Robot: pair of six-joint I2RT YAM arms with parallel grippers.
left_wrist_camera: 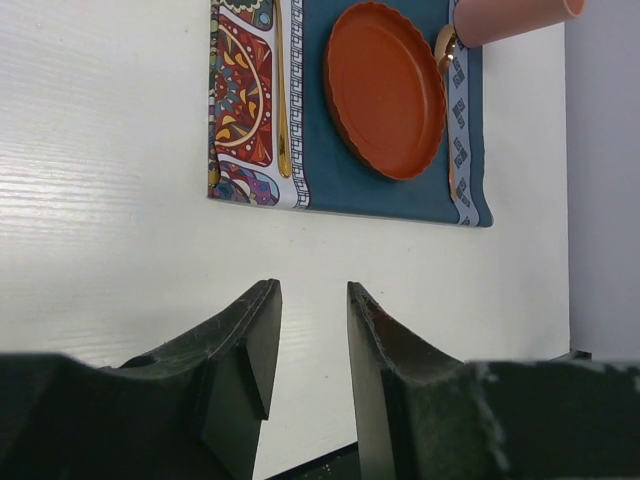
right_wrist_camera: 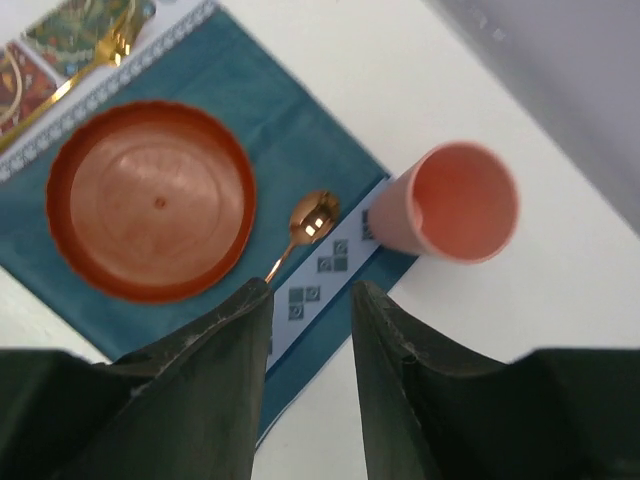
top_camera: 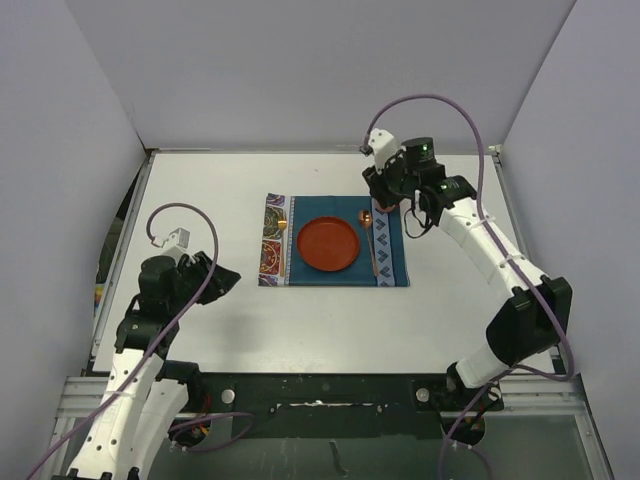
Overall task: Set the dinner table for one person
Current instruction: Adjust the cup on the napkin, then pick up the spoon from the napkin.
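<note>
Counter (top_camera: 250, 330) carries at its middle a placemat (top_camera: 340, 280) with plate (top_camera: 327, 243) centred, fork (left_wrist_camera: 281, 110) left, spoon (top_camera: 370, 240) right and cup (right_wrist_camera: 450, 205) by its far right corner, as a diner expects, so your left claw (left_wrist_camera: 313, 290) and right claw (right_wrist_camera: 310, 295) hang part-open, empty.

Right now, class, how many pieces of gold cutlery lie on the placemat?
2. A spoon lies just right of the plate, on the mat. What looks like a fork lies on the mat's patterned left end. None seems hidden.
</note>
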